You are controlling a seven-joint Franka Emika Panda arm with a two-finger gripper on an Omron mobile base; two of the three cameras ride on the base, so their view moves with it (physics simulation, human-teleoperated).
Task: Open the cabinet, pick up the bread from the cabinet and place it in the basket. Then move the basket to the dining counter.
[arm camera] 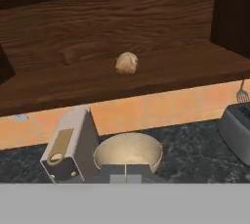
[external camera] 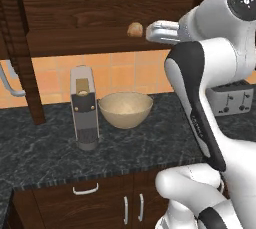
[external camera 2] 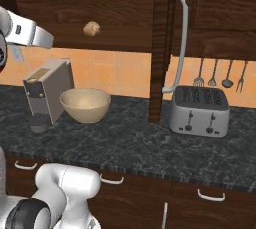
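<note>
The dark wood cabinet (external camera: 100, 3) stands open, its door (external camera 2: 161, 48) swung out edge-on with a long silver handle (external camera 2: 180, 38). The bread (external camera: 134, 29), a small golden roll, lies on the cabinet's lower shelf (arm camera: 126, 63) (external camera 2: 91, 28). My gripper (external camera: 151, 31) hovers level with the shelf, just right of the roll and apart from it; its fingers (arm camera: 126, 173) look pressed together and hold nothing. The tan basket (external camera: 125, 109) sits on the dark counter below the shelf (external camera 2: 85, 104) (arm camera: 128, 152). The dining counter is out of view.
A grey-and-black coffee machine (external camera: 83, 108) stands close to the basket's left side. A silver toaster (external camera 2: 199, 110) sits to the right on the dark speckled counter (external camera: 45, 153), beyond the open door. Utensils (external camera 2: 220, 75) hang on the orange tiled wall.
</note>
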